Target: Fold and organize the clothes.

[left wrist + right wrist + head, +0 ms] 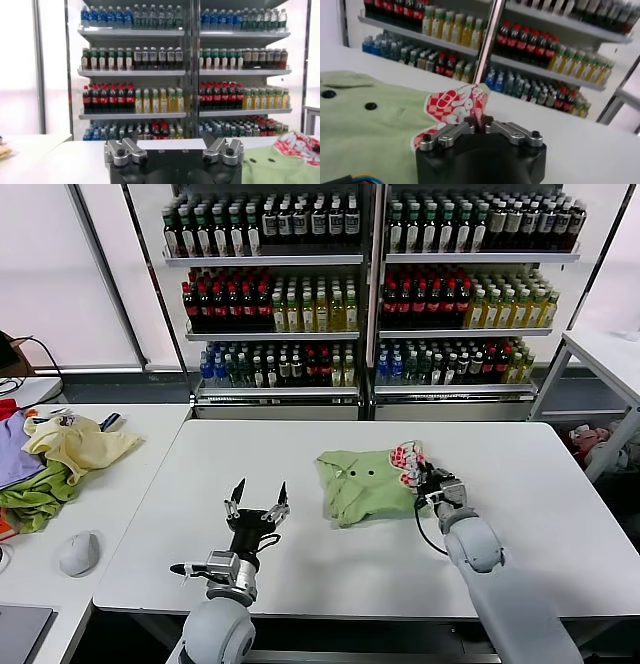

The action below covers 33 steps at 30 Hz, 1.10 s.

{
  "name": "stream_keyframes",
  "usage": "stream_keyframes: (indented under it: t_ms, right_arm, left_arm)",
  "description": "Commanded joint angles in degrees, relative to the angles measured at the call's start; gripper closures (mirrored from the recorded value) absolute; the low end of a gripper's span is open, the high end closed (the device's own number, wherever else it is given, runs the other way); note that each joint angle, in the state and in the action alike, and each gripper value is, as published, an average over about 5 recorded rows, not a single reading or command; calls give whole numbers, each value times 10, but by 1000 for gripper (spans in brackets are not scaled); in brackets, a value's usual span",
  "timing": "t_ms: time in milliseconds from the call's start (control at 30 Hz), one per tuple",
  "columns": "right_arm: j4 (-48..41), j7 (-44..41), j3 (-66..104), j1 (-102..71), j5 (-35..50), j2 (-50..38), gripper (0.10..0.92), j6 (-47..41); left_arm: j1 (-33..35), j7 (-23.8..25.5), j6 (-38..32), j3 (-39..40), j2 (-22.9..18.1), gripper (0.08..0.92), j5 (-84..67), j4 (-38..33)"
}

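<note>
**Thin pinch on the patch edge may slip**

Because my right gripper (pixel 424 481) has only the red-and-white patch edge of the shirt (pixel 362 484), a pull could slide it free or drag the bundle. From the head, my right arm reaches in from that edge. My left gripper (pixel 256 500) idles level, jaws wide, holding nothing, well apart. At the right wrist, my fingers (pixel 451 134) nearly meet on the patch ahead.

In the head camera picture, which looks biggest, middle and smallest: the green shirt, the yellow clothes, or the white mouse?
1. Green shirt, largest.
2. Yellow clothes, a bit smaller, though the two look close in size.
3. White mouse, clearly smallest, even though it lies nearer the camera.
</note>
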Motion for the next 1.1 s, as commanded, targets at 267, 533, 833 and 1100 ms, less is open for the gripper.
stream_keyframes:
  t_ms: [267, 533, 833, 1100]
  right_arm:
    - [267, 18, 170, -301, -7, -11, 535, 172]
    - [325, 2, 208, -398, -24, 35, 301, 171]
    - [344, -10, 214, -431, -36, 69, 203, 169]
    - [348, -11, 215, -434, -42, 84, 203, 172]
  left_arm:
    - [51, 30, 0, 2, -7, 177, 22, -57]
    - [76, 36, 5, 6, -7, 177, 48, -89]
    - [90, 36, 7, -4, 2, 177, 51, -114]
    - [89, 36, 15, -1, 4, 177, 49, -117]
